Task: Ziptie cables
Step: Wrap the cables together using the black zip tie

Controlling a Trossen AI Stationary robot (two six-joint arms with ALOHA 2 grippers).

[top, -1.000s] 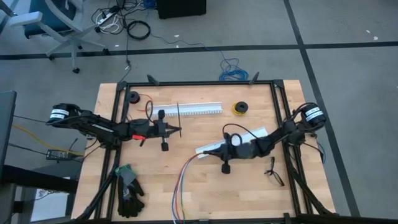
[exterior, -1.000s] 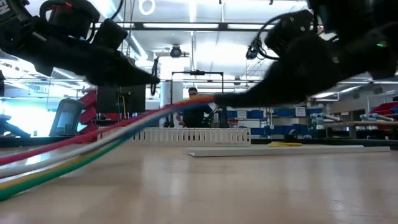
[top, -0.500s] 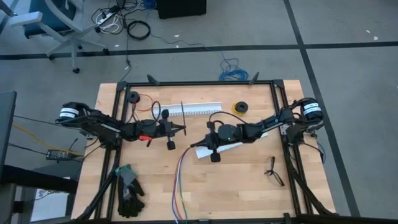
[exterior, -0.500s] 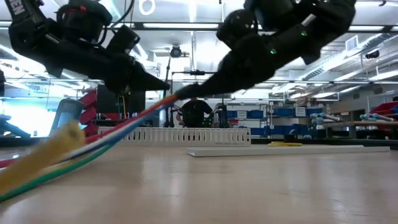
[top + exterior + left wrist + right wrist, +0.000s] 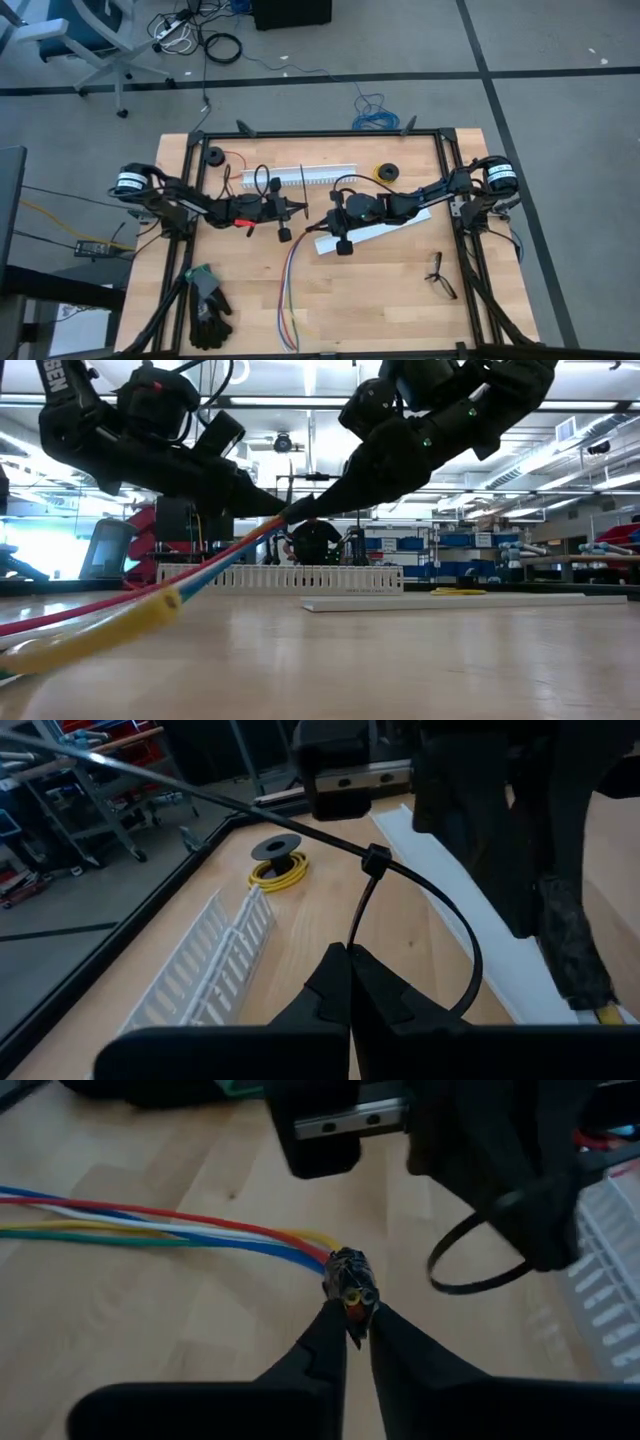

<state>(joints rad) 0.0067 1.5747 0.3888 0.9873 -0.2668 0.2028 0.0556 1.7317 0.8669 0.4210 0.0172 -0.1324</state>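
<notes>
A: A workshop floor with loose cords is seen around the wooden table (image 5: 400,290), and a white slotted channel (image 5: 320,176) lies toward its far edge.

B: Which way is the work laid out from that channel?

A: Just in front of it, near its middle, the left gripper (image 5: 297,208) is found clamped on the ziptie (image 5: 420,885), which is curled into a closed loop with its long tail running off past the channel. To the right of that, the right gripper (image 5: 318,216) is slightly open at the taped end of the cables (image 5: 347,1276). The two tips are nearly touching.

B: And the bundle's long axis?

A: It is trailed from that taped end toward the near table edge, well away from the channel. The loop is faced by the bundle's tip, so a short push leftward through it is judged to be needed. Open board is left in front; the channel behind is the near obstacle.
</notes>
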